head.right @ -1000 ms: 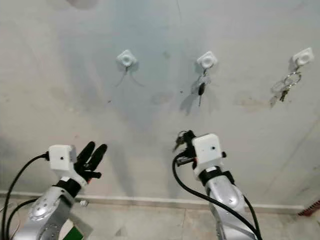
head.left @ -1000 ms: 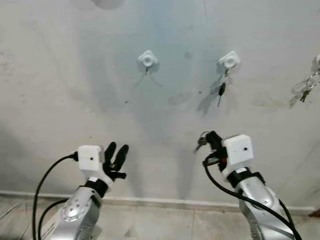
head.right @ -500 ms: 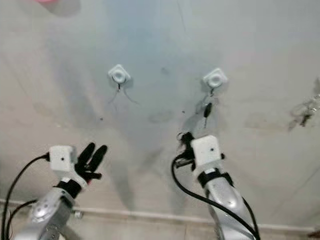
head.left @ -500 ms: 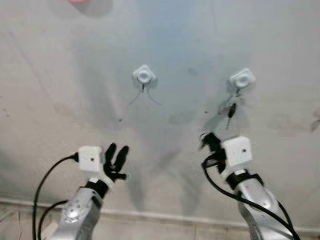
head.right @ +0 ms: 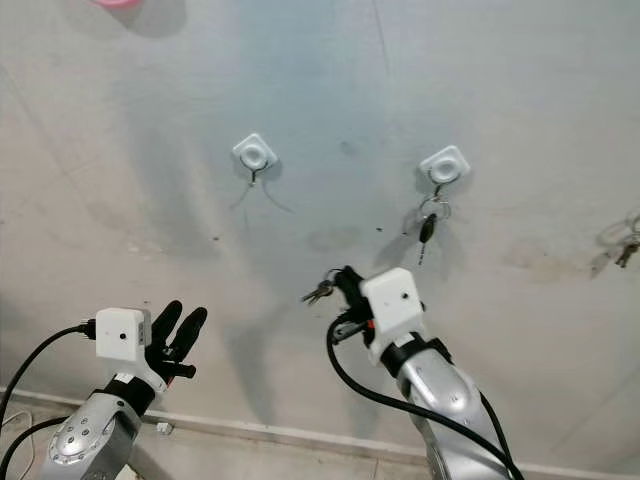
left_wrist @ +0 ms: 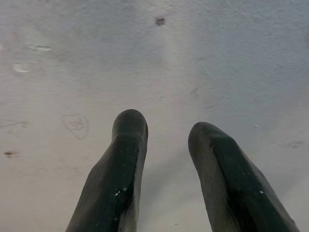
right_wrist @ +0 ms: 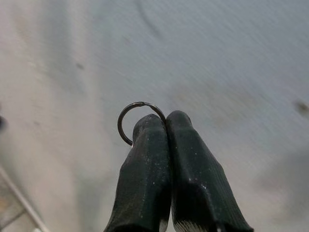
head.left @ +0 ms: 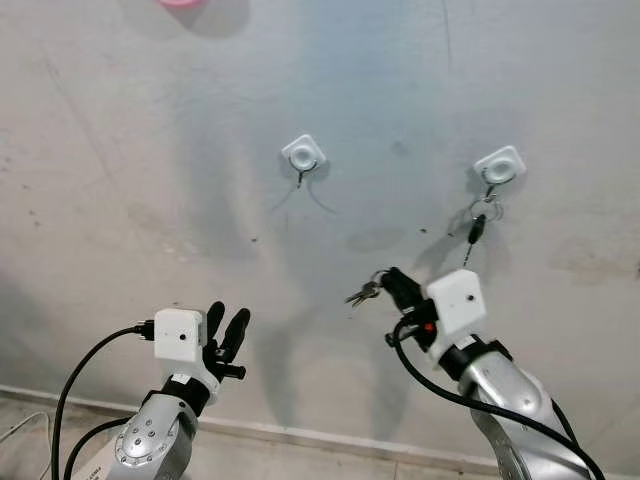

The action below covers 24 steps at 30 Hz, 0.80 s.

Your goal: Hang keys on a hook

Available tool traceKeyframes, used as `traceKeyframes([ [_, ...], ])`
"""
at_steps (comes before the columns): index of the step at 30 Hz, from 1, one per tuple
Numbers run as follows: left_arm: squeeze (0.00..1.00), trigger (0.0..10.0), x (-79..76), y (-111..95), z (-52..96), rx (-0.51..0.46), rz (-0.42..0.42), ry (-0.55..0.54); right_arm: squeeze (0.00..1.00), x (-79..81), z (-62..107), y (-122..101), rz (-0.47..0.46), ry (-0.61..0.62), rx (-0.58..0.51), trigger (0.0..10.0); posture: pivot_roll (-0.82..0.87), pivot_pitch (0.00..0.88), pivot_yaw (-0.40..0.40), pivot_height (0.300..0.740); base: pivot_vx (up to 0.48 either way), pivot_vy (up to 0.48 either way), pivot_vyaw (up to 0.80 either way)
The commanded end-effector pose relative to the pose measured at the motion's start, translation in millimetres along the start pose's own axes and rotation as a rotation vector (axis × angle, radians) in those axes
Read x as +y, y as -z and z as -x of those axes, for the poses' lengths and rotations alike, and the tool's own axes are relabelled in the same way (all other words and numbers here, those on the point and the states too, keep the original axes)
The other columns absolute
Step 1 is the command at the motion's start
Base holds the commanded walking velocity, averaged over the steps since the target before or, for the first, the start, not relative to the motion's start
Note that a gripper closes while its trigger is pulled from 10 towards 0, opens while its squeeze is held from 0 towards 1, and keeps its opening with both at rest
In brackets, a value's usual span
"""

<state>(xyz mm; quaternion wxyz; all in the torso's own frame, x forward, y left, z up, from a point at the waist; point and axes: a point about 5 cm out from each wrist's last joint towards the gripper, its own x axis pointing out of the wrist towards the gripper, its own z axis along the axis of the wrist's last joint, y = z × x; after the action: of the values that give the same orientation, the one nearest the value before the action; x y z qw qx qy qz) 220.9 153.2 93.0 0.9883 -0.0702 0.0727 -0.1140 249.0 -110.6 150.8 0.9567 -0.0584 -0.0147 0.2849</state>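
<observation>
My right gripper (head.left: 388,284), fingers pinched together on a bunch of keys (head.left: 362,293), holds it up before the wall (head.left: 120,150), below and between the bare left hook (head.left: 303,156) and a hook (head.left: 499,166) that already carries a key. My left gripper (head.left: 226,326) hovers low, fingers apart, holding nothing.
</observation>
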Motion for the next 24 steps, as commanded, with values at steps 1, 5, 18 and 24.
traceKeyframes([
  [1,0.00,10.0,-1.2,-8.1,-1.2,-0.033,-0.026,0.005,0.00,5.1,-5.4,-10.5,-0.001,-0.044,-0.038,10.0,-0.03,0.000,0.066,0.740,0.000,0.000,0.00],
  [5,0.00,10.0,-1.7,-8.8,-0.9,-0.036,-0.033,0.010,0.00,6.8,-16.2,-16.9,-0.023,-0.065,-0.068,10.0,-0.02,0.000,0.065,0.740,0.000,0.000,0.00],
  [18,0.00,10.0,0.5,-11.8,0.7,-0.043,-0.044,0.001,0.00,23.5,-52.2,-35.2,-0.058,-0.195,-0.142,10.0,0.02,0.000,0.064,0.740,0.000,0.000,0.00],
  [24,0.00,10.0,-0.4,-13.4,-0.9,-0.047,-0.045,0.004,0.00,30.4,-64.1,-41.3,-0.062,-0.228,-0.172,10.0,0.02,0.000,0.065,0.740,0.000,0.000,0.00],
])
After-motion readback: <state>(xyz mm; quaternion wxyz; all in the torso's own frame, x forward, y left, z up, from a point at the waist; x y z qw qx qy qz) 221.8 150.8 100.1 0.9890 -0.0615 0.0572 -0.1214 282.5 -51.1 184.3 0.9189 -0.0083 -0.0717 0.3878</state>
